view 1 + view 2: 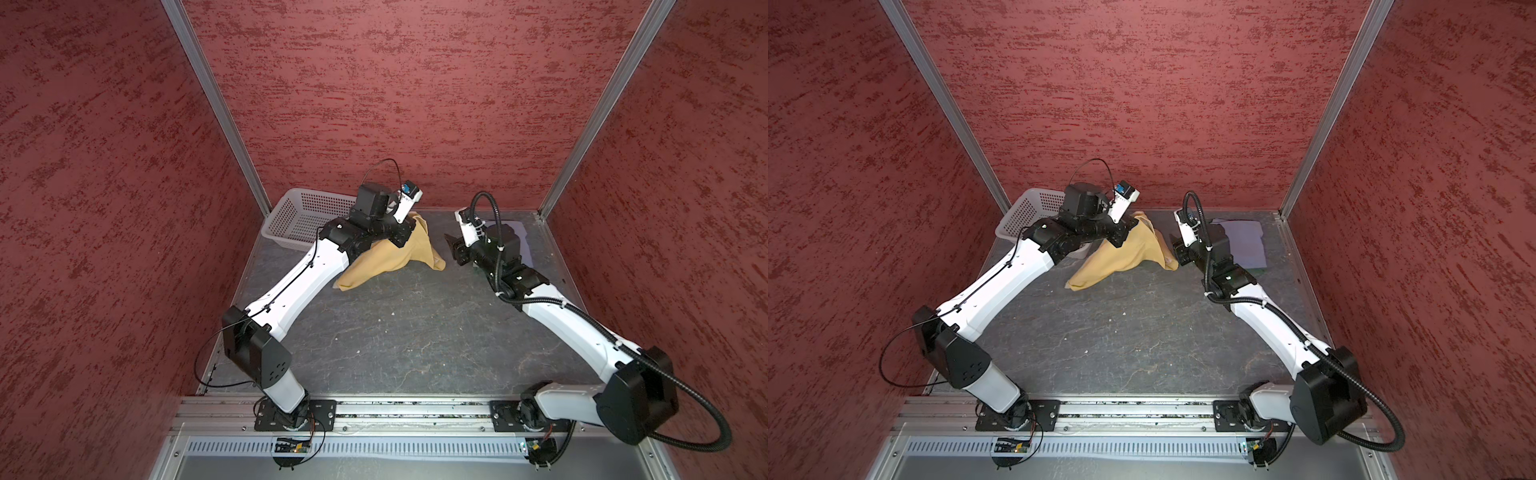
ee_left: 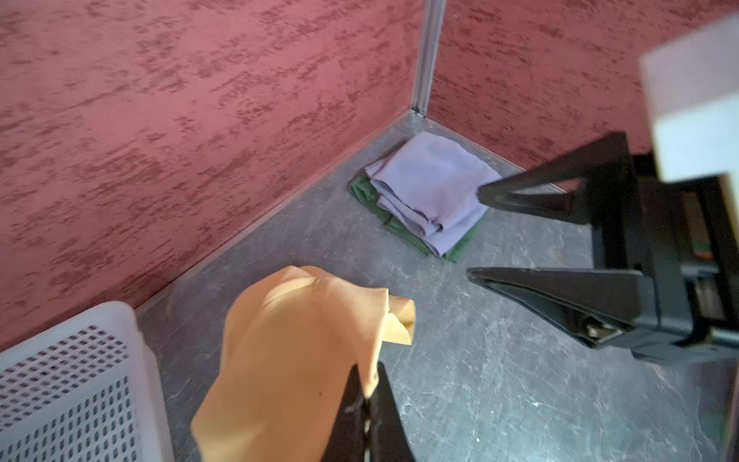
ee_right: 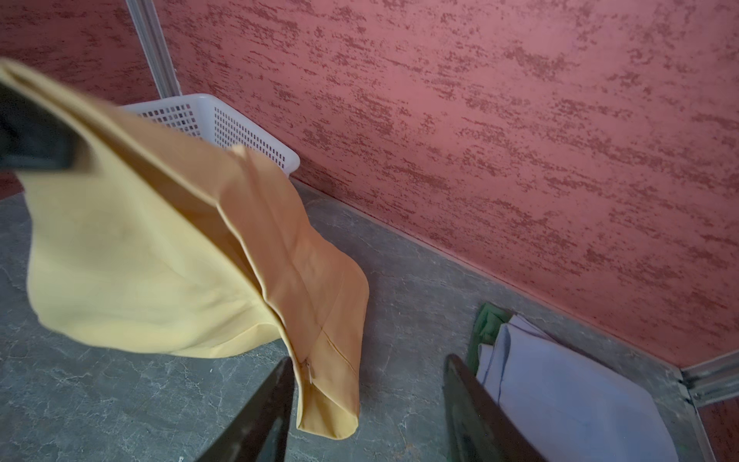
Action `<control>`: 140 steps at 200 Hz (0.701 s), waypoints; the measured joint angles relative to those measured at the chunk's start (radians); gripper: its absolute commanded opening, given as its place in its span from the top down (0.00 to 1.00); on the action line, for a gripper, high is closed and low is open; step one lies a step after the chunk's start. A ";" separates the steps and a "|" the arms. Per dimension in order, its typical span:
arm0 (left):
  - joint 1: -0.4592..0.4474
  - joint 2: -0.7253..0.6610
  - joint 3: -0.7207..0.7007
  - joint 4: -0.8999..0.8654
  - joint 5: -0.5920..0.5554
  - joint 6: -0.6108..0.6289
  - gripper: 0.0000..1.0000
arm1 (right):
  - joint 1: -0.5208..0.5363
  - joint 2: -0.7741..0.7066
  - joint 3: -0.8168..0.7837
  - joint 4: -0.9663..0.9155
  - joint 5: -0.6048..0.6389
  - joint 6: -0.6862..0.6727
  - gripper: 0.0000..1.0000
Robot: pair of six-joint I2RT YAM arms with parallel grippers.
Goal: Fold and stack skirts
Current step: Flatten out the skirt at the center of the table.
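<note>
The mustard yellow skirt [image 1: 386,253] is near the back of the grey surface [image 1: 395,332], just beside the white basket [image 1: 291,216] that sits in the far corner on the left arm's side. The left tool [image 2: 368,376] is pressed together on a fold of the skirt's edge and holds it up, so the cloth hangs from it like a tent, with its lower corners spreading toward the surface. The right tool [image 3: 368,364] is spread and holds nothing; one of its fingers is just beside the skirt's zip corner, and I cannot tell whether they touch. In the opposite far corner, the pale lavender skirt [image 2: 432,188] lies folded on top of the dark green skirt [image 2: 362,190], whose edges show around it.
</note>
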 measured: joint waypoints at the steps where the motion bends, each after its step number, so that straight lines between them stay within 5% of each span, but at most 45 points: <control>1: -0.004 0.003 0.000 -0.003 0.000 0.004 1.00 | 0.000 0.000 0.001 0.000 -0.005 -0.005 0.41; 73: -0.083 0.156 -0.051 -0.111 0.053 0.074 1.00 | -0.004 -0.019 -0.073 -0.016 -0.223 -0.223 0.45; 102: -0.083 0.154 -0.067 -0.094 0.102 0.086 0.83 | -0.005 -0.051 -0.163 -0.012 -0.239 -0.278 0.45; 126: -0.084 0.154 -0.109 -0.073 0.141 0.089 0.46 | -0.009 -0.054 -0.183 -0.008 -0.239 -0.292 0.45; 140: -0.084 0.154 -0.131 -0.064 0.155 0.088 0.37 | -0.014 -0.058 -0.190 0.000 -0.239 -0.292 0.45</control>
